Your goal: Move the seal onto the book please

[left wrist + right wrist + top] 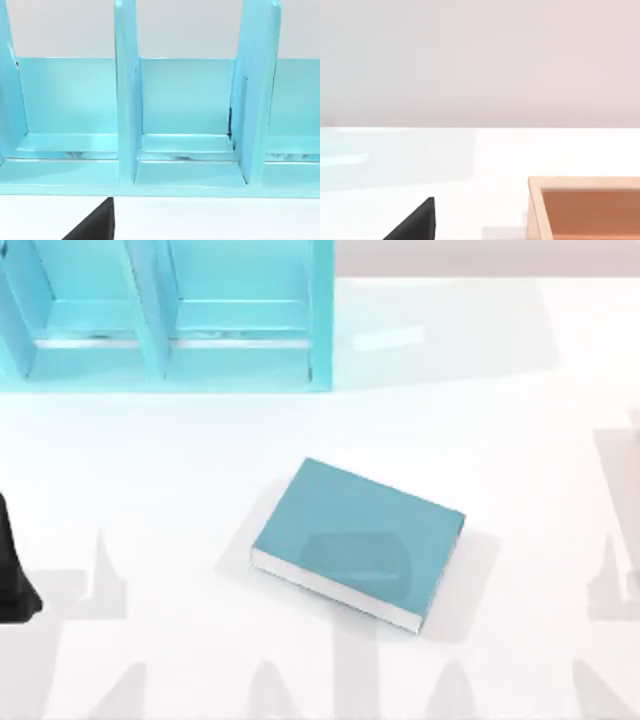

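One book (355, 540) sat dead centre of the top view, flat on the white table (520, 440) and turned a bit askew. It had a plain teal cover, white page edges along its lower side, and a faint darker patch on top. The turquoise shelf unit (160, 360) filled the upper left of the frame, well apart from it. My left arm (12, 575) was parked at the left edge.

Where the seal was, I couldn't tell. So my take was: find it first, grip it square, come in high over the cover and set it down flat near the middle.

In the left wrist view, a black sliver of my left gripper (95, 225) sat at the bottom, facing the shelf's compartments. Spread or closed, couldn't tell.

Right wrist view was the same deal for my right gripper (415, 225), with a wooden box (534, 210) at lower right.
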You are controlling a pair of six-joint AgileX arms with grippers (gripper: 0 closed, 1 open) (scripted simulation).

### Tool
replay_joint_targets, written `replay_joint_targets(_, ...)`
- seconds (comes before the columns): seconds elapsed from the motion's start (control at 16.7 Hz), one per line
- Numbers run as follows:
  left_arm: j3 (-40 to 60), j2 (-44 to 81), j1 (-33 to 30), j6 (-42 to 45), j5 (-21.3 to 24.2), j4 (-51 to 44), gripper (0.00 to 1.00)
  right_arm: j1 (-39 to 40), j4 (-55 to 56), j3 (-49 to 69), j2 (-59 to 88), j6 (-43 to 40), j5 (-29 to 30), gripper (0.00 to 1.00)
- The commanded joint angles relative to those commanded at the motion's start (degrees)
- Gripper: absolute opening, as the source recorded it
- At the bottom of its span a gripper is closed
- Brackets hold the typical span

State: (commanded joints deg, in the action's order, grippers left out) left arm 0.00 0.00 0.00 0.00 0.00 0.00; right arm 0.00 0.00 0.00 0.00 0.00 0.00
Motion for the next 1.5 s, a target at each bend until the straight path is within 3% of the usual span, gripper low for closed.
replay_joint_targets(0.24, 0.0, 0.0, 0.0, 0.0, 0.0, 0.0, 1.00, -0.2, -0.5, 0.6, 0.6, -0.2, 0.0, 1.00)
replay_joint_targets(0.48, 0.0, 0.0, 0.0, 0.0, 0.0, 0.0, 1.00, -2.6, -7.6, 8.9, 8.8, -2.6, 0.2, 1.00)
replay_joint_targets(1.5, 0.0, 0.0, 0.0, 0.0, 0.0, 0.0, 1.00, -21.6, -70.3, 86.8, 98.6, -20.9, 0.1, 1.00)
